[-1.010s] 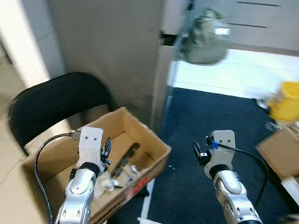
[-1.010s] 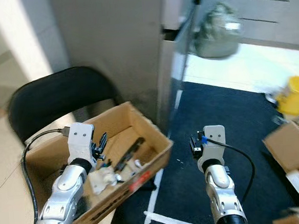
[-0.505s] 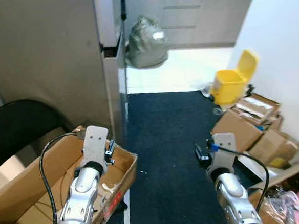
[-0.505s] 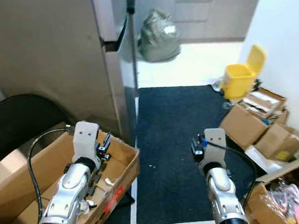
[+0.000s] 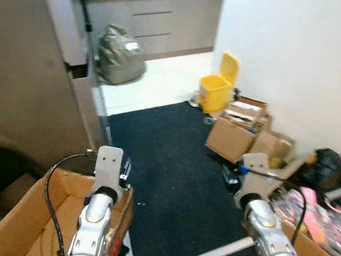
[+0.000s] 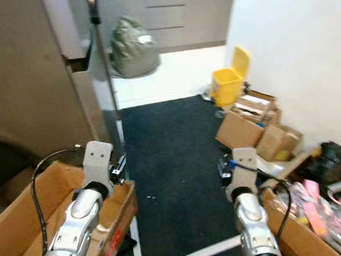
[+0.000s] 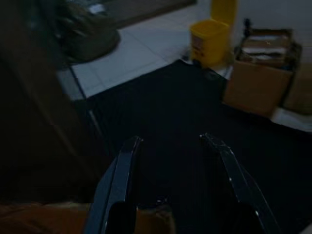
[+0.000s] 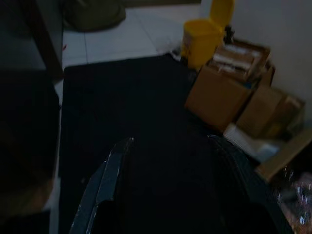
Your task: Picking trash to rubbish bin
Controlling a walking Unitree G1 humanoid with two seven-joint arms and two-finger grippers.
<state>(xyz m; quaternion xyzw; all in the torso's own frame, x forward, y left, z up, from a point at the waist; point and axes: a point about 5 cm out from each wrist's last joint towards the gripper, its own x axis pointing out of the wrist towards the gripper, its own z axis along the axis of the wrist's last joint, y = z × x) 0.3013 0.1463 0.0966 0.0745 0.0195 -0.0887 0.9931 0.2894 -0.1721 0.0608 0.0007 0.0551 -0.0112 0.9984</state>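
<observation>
One yellow bin [image 5: 217, 89]; one grey bag [image 5: 118, 62]; two stacked boxes [image 5: 241, 136] beside bin; two hands, empty.

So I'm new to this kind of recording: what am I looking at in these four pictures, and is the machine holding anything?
It is a walking robot with two silver arms, each ending in a two-fingered black hand. The two bright pictures come from cameras in its head, looking down: the left hand hangs over an open cardboard box, the right hand over a dark carpet. The two dark pictures are taken from each wrist, looking along the fingers. Both hands are open and hold nothing. Ahead stand a yellow bin with its lid up, more boxes by the wall, and a grey sack on the pale floor.
</observation>
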